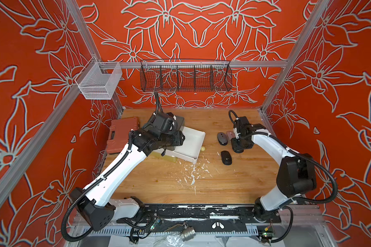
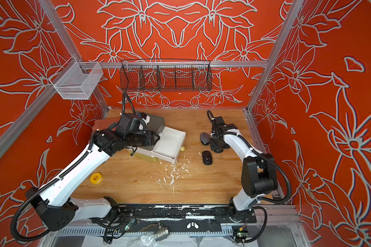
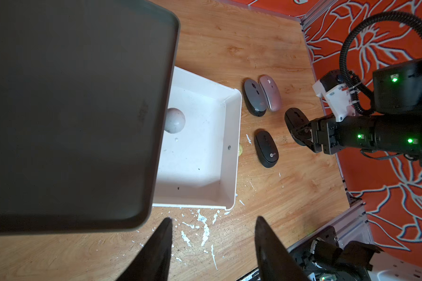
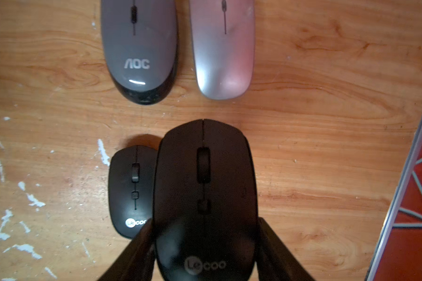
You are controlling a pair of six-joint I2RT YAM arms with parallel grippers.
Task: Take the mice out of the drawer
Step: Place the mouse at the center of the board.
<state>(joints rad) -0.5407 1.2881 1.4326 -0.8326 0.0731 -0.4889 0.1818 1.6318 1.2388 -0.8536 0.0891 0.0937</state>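
Placing looks like the step in hand: a mouse is out of the drawer and headed for the bench (image 1: 234,186). Left gripper (image 3: 213,220) hangs by the grey drawer unit (image 3: 71,109), jaws apart and empty. White drawer (image 3: 197,158) is pulled out. Its visible part holds no mouse; the part under the unit top is hidden.

Right of the drawer, on the bench, the dark grey AOC mouse (image 3: 253,101) lies just beside the silver mouse (image 3: 270,93). The black Lecoo mouse (image 3: 266,149) lies nearer the robot base.

Right gripper (image 4: 205,228) is clamped on the sides of a second black Lecoo mouse (image 4: 205,170), close beside the first. Cannot tell if it touches the wood.

Next move calls for lowering it flat, spreading the jaws and lifting clear without nudging the neighbour.
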